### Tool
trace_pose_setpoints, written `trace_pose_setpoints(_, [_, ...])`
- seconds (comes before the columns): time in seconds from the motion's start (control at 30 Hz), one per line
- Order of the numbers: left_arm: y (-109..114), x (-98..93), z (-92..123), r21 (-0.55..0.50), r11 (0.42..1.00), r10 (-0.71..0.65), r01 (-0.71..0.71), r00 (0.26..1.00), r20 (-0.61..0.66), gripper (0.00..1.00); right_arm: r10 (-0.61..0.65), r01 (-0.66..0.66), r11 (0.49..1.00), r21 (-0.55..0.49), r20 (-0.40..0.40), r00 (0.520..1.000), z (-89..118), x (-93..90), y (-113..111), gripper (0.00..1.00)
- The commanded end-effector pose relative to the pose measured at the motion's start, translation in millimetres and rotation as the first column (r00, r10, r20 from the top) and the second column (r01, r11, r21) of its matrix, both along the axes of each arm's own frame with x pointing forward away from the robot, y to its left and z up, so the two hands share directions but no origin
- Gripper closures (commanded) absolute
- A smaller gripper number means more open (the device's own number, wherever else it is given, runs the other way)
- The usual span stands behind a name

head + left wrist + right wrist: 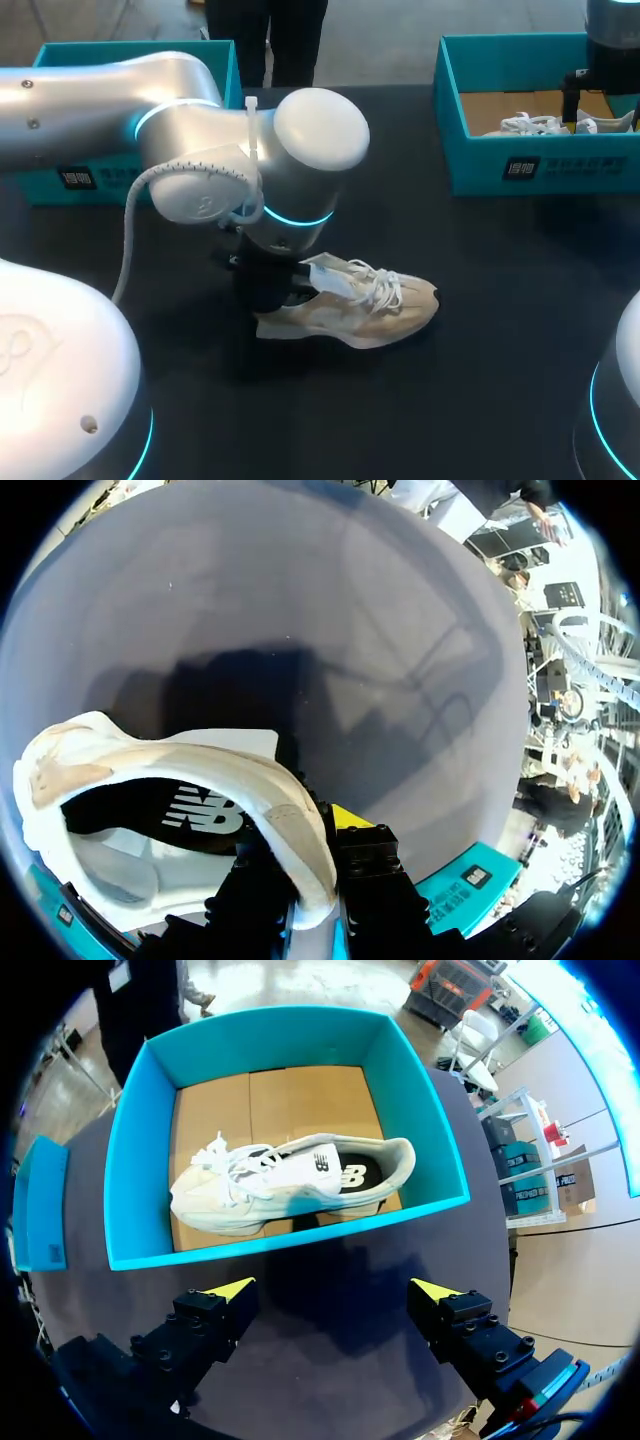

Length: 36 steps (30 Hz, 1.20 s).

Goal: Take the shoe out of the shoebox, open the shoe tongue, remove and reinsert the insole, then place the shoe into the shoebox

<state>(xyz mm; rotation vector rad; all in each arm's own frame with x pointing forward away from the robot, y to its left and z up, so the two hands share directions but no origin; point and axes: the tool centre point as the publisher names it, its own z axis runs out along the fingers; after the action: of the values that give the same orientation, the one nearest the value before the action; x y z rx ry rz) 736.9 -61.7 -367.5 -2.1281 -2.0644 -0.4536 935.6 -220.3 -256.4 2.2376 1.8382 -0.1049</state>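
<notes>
A beige shoe (pixel 365 305) with white laces lies on the black table, toe to the right. My left gripper (pixel 268 288) sits at its heel end, mostly hidden under the wrist. In the left wrist view the left gripper (pixel 305 855) is shut on the padded collar of the shoe (pixel 150 780), whose dark insole (pixel 150 810) shows inside. A second white shoe (pixel 270 1180) lies in the teal shoebox (pixel 290 1238) at the back right. Just short of that box's near wall, my right gripper (pixel 333 1292) hangs open and holds nothing. In the head view the right gripper (pixel 585 100) is over the shoebox (pixel 540 165).
Another teal box (pixel 130 50) stands at the back left behind my left arm, and the same teal box (pixel 468 875) shows beside the left gripper. The robot's bases fill both front corners of the table (pixel 480 330).
</notes>
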Motion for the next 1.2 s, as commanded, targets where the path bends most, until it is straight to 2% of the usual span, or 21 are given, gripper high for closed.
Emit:
trace_pose_setpoints(0.03, [-1,1.4,-2,0.005,1.0,-0.001,0.001,1.0,-0.01,0.49,-0.001,0.001,1.0,0.001,0.003,1.0,0,-1.1,0,0.0])
trace_pose_setpoints(0.1, [-1,1.4,-3,0.006,1.0,-0.002,0.002,1.0,-0.016,0.32,-0.001,0.001,1.0,0.001,0.003,1.0,0,-1.1,0,0.0])
trace_pose_setpoints(0.13, [-1,1.4,-3,0.005,1.0,-0.002,0.002,1.0,-0.017,0.16,-0.001,0.001,1.0,0.001,0.003,1.0,0,-1.1,0,0.0])
trace_pose_setpoints(0.2, [-1,0.0,0,-0.007,1.0,-0.006,0.006,1.0,-0.02,0.0,-0.001,0.001,1.0,0.001,0.003,1.0,0,-1.1,0,0.0])
trace_pose_setpoints(0.67, [-10,-6.6,52,-0.081,0.997,-0.011,0.015,0.999,0.048,0.0,-0.001,0.001,1.0,0.001,0.003,1.0,0,-1.1,0,0.0])
trace_pose_setpoints(1.0, [-1,-11.7,86,-0.136,0.985,0.117,-0.108,0.992,0.053,0.0,-0.001,0.001,1.0,0.001,0.003,1.0,0,-1.1,0,0.0])
trace_pose_setpoints(1.2, [13,-13.3,103,-0.166,0.965,0.209,-0.201,0.977,0.034,0.0,-0.001,0.001,1.0,0.001,0.003,1.0,0,-1.1,0,0.0])
